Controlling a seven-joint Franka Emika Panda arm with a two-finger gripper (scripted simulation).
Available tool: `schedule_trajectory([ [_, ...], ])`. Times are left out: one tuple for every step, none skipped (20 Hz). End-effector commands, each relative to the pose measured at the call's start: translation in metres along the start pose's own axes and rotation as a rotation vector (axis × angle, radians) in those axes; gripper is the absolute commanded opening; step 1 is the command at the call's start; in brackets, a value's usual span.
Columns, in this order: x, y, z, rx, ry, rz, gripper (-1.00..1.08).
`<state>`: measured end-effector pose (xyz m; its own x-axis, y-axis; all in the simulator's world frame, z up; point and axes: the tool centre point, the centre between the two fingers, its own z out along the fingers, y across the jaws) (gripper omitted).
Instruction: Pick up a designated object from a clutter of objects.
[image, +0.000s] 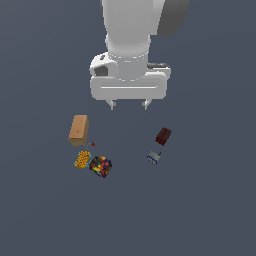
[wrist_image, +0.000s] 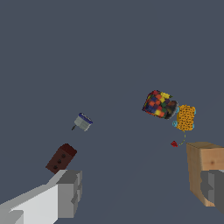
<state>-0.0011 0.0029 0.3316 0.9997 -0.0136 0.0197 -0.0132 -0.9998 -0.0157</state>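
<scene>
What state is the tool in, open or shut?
Open. The tool hangs above the surface with its fingertips set well apart and nothing between them; the wrist view shows the same wide gap.

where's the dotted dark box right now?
In the exterior view the dotted dark box sits on the floor, lower left of centre, right beside the yellow-orange box and below the tan box.
</scene>
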Motion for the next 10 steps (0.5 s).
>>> schedule_trajectory([
  [0.000, 0.000, 0.000, 0.000, 0.000, 0.000, 1.00],
  [0.000, 0.001, 0.000, 0.000, 0.000, 0.001, 1.00],
  [0.000, 0.002, 0.000, -0.001, 0.002, 0.005, 1.00],
  [0.001, 0.005, -0.001, -0.001, 0.004, 0.011, 1.00],
  [0.002, 0.009, -0.001, -0.002, 0.006, 0.020, 1.00],
  [0.003, 0.014, -0.002, -0.003, 0.010, 0.031, 1.00],
  [0.003, 0.020, -0.003, -0.005, 0.014, 0.043, 1.00],
  [0.004, 0.025, -0.004, -0.006, 0.018, 0.055, 1.00],
  [0.005, 0.029, -0.005, -0.007, 0.020, 0.064, 1.00],
  [0.005, 0.032, -0.005, -0.008, 0.022, 0.071, 1.00],
])
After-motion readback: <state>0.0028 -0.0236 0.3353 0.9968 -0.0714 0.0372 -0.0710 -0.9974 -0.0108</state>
